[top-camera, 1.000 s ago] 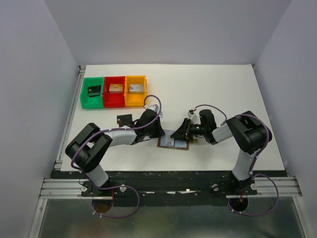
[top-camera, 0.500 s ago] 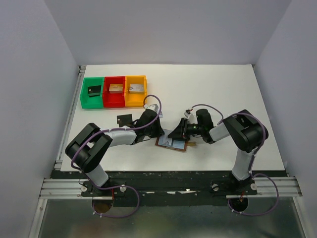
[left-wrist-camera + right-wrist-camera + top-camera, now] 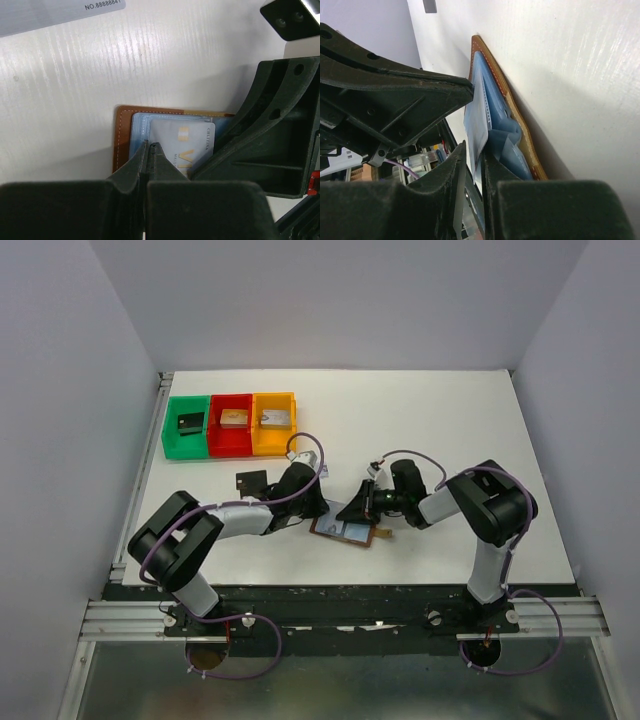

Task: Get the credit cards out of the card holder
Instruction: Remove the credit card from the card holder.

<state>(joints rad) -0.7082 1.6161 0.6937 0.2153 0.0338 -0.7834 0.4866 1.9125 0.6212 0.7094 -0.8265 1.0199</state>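
Slid left and narrowed since last look: right end effector (image 3: 474,150), jaws astride pale card (image 3: 182,142) edge, whether clamped cannot tell | left end effector (image 3: 150,147) fingers together, pressed on card holder (image 3: 345,530) lying open on table (image 3: 450,420), likely pinning it against the pull

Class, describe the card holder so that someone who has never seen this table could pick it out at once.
Start at the white table and go to its near edge, where the left gripper and right gripper meet. The card holder lies open there: brown leather rim, pale blue lining, flat, unlike the boxy coloured bins behind.
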